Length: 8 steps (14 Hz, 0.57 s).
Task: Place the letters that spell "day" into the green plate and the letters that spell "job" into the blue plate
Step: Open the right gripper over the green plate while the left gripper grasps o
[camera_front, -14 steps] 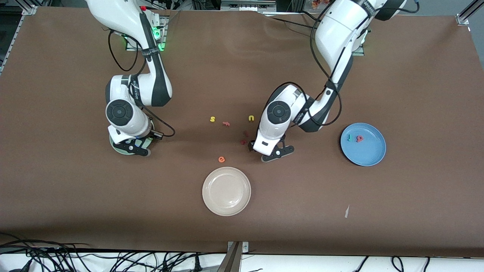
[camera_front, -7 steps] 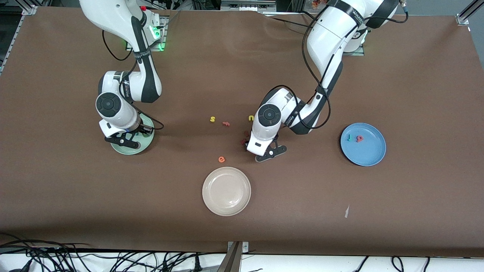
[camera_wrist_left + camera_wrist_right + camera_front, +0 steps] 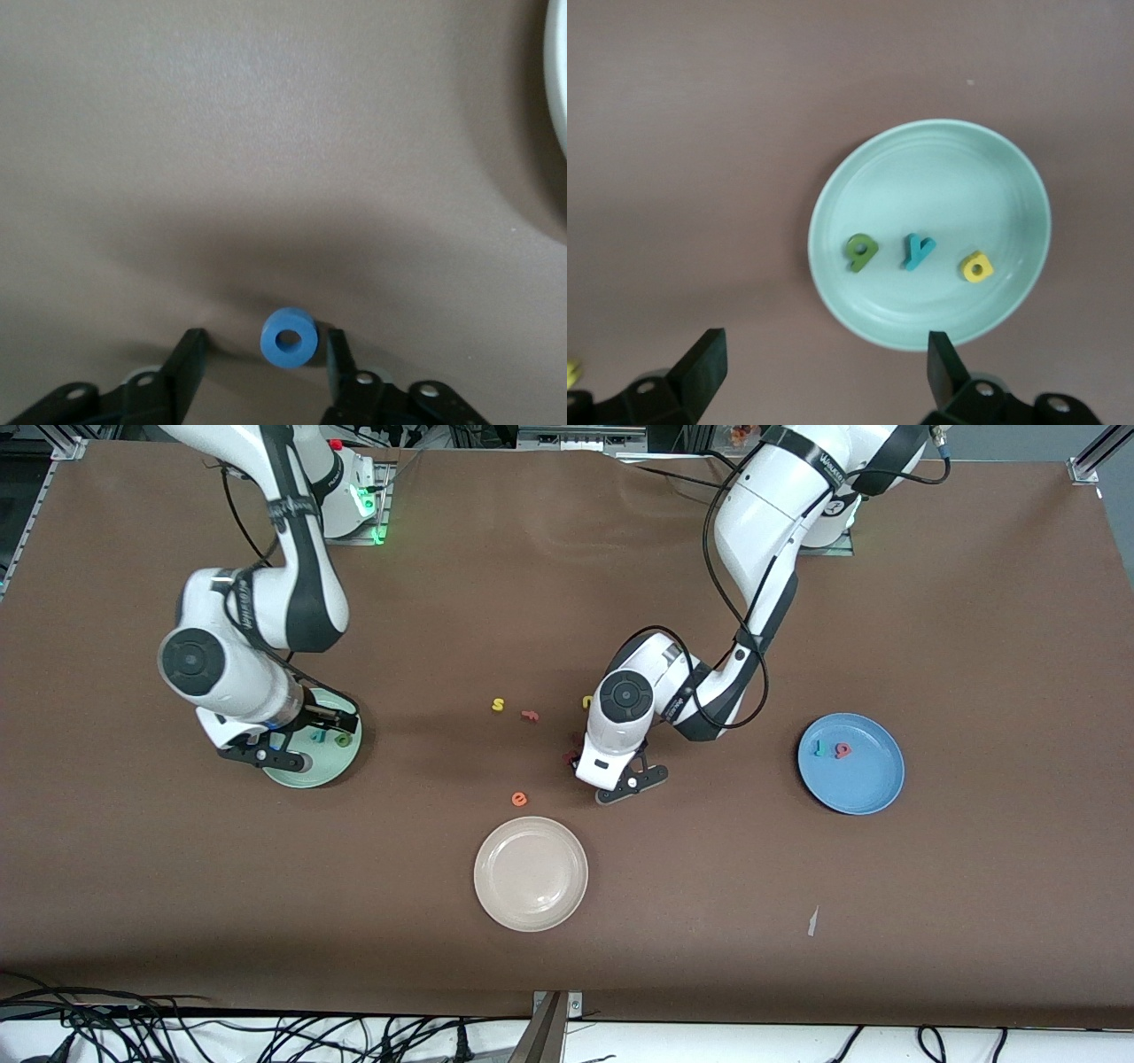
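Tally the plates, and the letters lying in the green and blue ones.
Plates: 3 (green plate, blue plate, beige plate)
Letters in green plate: 3 (d, y, a)
Letters in blue plate: 2 (j, b)
Total: 8

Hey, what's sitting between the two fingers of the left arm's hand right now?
The blue ring "o" lies on the bare table between the left hand's fingers; no contact visible. This shows in the left wrist view; the front view hides it.
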### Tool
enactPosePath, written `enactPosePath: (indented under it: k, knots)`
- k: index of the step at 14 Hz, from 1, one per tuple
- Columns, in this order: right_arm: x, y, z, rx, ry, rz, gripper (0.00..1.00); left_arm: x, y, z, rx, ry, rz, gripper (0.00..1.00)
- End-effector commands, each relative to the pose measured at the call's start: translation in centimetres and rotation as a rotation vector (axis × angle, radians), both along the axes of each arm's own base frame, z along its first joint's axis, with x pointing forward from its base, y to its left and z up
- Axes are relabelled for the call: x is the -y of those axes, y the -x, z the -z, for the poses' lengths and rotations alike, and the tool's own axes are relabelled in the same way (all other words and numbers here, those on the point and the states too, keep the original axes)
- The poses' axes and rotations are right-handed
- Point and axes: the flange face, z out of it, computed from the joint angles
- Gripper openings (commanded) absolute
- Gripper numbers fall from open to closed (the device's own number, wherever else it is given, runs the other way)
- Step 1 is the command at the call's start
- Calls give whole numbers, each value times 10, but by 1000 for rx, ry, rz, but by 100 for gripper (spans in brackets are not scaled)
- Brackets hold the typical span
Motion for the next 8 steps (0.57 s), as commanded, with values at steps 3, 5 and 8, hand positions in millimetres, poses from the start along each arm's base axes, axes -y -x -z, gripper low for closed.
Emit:
enactPosePath:
  k: [3,5,8]
  knots:
    - [4,-28,-84,23,-30,-124,100,7,-2,0,-10,2,-17,37]
    - [21,-33,-124,16,-12,-109,100,7,-1,4,-13,0,-17,31]
    - [37,-38,-183,60,-15,-101,100,8,-3,5,-9,2,-17,27]
